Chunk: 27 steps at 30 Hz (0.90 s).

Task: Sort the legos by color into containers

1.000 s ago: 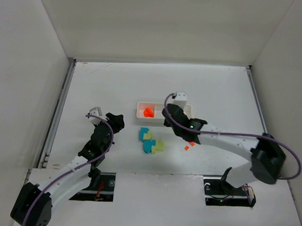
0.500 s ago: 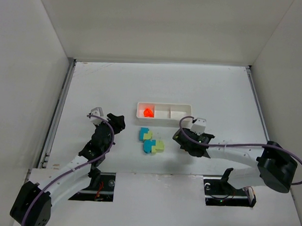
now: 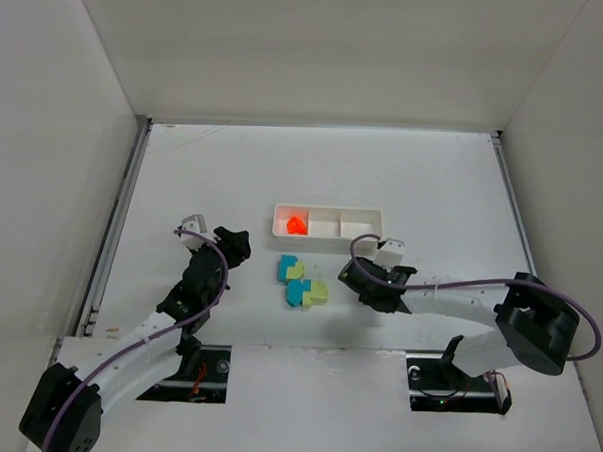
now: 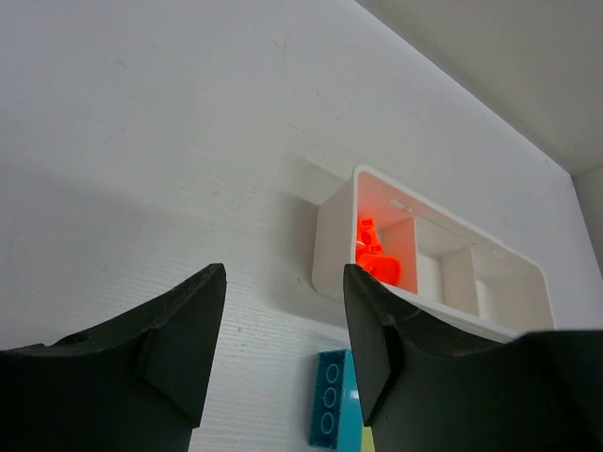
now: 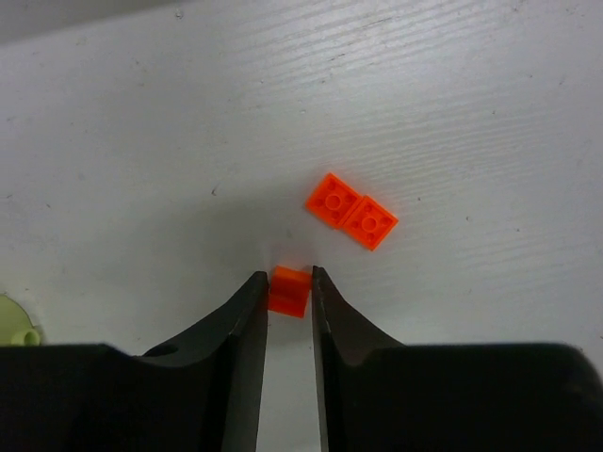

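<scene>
Robot lab test cell.
Boxed in by plain white walls (image 3: pixel 319 57) around the white table (image 3: pixel 434 182); two cabled arms (image 3: pixel 142 331) (image 3: pixel 464 296) bolted along its near edge.

orange block (image 5: pixel 289 290) between fingers (image 5: pixel 240 330), plates (image 5: pixel 350 211) seemingly clear

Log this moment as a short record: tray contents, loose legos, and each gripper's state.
tray: three compartments; orange legos in the leftmost as the top view shows it, the other two look empty
loose pile: teal and yellow-green legos clustered in front of the tray
right gripper: jaws closed on a small orange lego; two flat orange legos lie just beyond it
left gripper: open, holding nothing
</scene>
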Each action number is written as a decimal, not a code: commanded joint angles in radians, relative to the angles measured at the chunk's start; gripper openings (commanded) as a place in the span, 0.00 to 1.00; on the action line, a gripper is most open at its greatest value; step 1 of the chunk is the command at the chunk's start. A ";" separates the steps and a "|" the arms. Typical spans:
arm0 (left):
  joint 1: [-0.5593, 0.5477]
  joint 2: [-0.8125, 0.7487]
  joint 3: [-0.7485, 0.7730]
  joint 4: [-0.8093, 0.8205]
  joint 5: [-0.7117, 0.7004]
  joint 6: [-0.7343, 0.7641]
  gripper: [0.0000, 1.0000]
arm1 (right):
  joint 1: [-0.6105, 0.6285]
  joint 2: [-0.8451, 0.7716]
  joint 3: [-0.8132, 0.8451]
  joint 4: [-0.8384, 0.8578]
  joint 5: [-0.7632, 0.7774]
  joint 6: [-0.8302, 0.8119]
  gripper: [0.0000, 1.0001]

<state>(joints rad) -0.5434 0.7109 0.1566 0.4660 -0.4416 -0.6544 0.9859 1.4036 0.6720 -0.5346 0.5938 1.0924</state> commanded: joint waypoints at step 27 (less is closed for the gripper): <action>-0.006 -0.008 0.001 0.023 -0.008 0.013 0.51 | -0.003 0.463 0.756 0.418 -0.034 -0.516 0.21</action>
<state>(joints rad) -0.5434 0.7105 0.1566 0.4656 -0.4419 -0.6540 1.0065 1.8320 1.3640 -0.1810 0.5762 0.6342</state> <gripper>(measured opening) 0.503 0.240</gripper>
